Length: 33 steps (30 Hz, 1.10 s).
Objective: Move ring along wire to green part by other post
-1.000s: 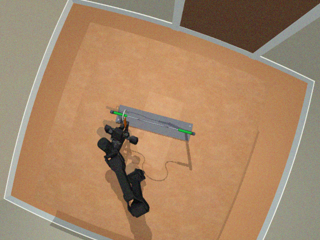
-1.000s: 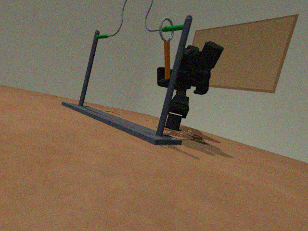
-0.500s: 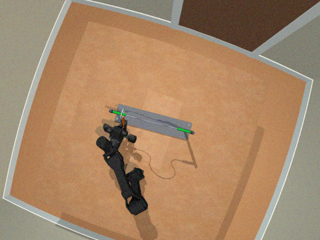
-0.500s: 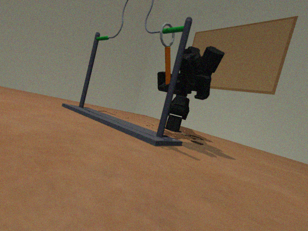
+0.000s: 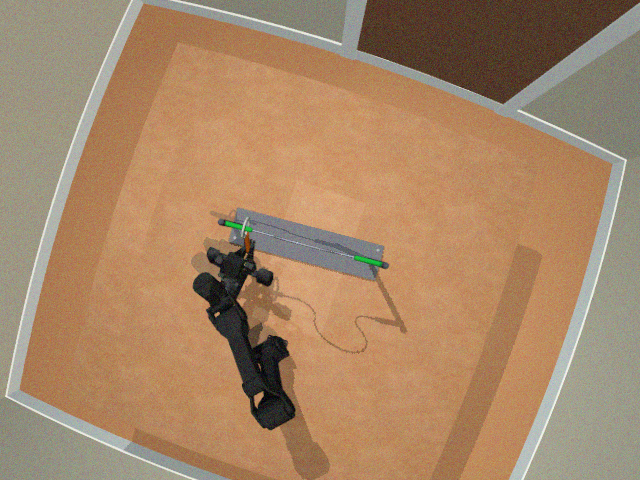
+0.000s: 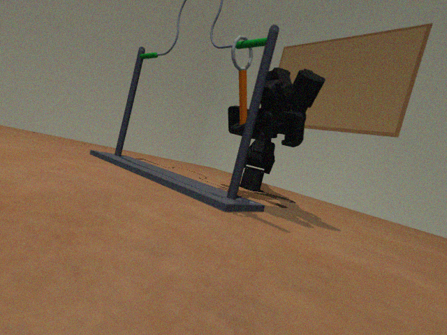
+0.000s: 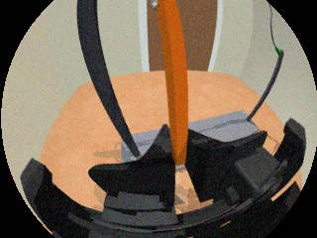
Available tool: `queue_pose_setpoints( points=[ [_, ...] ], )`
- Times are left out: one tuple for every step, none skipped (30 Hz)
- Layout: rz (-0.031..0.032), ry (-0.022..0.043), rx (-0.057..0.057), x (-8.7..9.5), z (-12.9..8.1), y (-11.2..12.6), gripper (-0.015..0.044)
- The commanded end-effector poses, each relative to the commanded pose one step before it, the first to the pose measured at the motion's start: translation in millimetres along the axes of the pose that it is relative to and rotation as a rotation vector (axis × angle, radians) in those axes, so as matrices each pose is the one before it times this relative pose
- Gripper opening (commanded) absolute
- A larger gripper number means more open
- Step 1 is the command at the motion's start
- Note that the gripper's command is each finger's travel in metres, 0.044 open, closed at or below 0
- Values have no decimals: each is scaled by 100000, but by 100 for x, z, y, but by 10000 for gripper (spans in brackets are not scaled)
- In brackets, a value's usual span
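A grey ring (image 6: 241, 53) (image 5: 243, 228) with an orange handle (image 6: 242, 96) (image 7: 174, 86) (image 5: 248, 241) hangs around the green wire part (image 6: 251, 42) (image 5: 234, 225) next to the near post (image 6: 251, 108) (image 7: 95, 59). The ring sits at the end of that green part, close to the thin grey wire (image 6: 216, 32) (image 5: 305, 243). My gripper (image 7: 169, 127) (image 6: 241, 121) (image 5: 248, 252) is shut on the lower end of the orange handle. The other green part (image 6: 148, 55) (image 5: 368, 259) sits by the far post (image 6: 128, 104).
The posts stand on a flat grey base (image 5: 310, 235) (image 6: 162, 176) on the brown floor. The grey wire curves up out of the exterior view between the posts. Tall walls (image 5: 56, 196) border the floor.
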State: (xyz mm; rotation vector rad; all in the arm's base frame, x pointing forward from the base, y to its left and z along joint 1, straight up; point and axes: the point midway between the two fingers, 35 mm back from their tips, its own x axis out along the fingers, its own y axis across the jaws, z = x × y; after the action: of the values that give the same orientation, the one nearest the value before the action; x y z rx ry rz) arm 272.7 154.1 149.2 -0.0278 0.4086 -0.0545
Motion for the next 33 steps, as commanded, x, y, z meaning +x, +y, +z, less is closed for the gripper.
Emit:
queue_pose_setpoints(
  points=[
    [-175,-123,384,6,-23,-21,-150],
    [0,0,0,0,0,0,-150],
    [0,0,0,0,0,0,-150],
    [0,0,0,0,0,0,-150],
    [170,123,-386,-5,20,20,-124],
    [0,0,0,0,0,0,-97],
    [0,0,0,0,0,0,-71],
    [0,0,0,0,0,0,-45],
    [0,0,0,0,0,0,-19],
    [0,0,0,0,0,0,7],
    [0,0,0,0,0,0,34],
    [0,0,0,0,0,0,60],
    [0,0,0,0,0,0,86],
    [0,0,0,0,0,0,113],
    [-4,37,16,-57,-6,10,139],
    [-9,73,32,-116,-11,19,160],
    [-13,98,42,-164,-15,25,160],
    [-17,118,52,-215,-18,30,160],
    [-21,132,58,-268,-21,33,160],
    [-25,136,61,-322,-23,33,160],
    [-26,123,58,-358,-22,28,160],
    [-25,96,49,-369,-19,19,160],
    [-22,64,38,-370,-15,10,160],
    [-18,33,29,-370,-11,1,160],
    [-13,1,19,-370,-7,-8,160],
    [-7,-31,10,-370,-2,-17,160],
    [0,-63,2,-369,3,-26,160],
    [7,-95,-6,-368,8,-35,160],
    [16,-126,-13,-367,13,-43,160],
    [20,-126,-15,-299,15,-41,160],
    [15,-87,-11,-180,11,-27,160],
    [6,-31,-4,-60,4,-10,160],
    [0,0,0,0,0,0,160]
  ],
)
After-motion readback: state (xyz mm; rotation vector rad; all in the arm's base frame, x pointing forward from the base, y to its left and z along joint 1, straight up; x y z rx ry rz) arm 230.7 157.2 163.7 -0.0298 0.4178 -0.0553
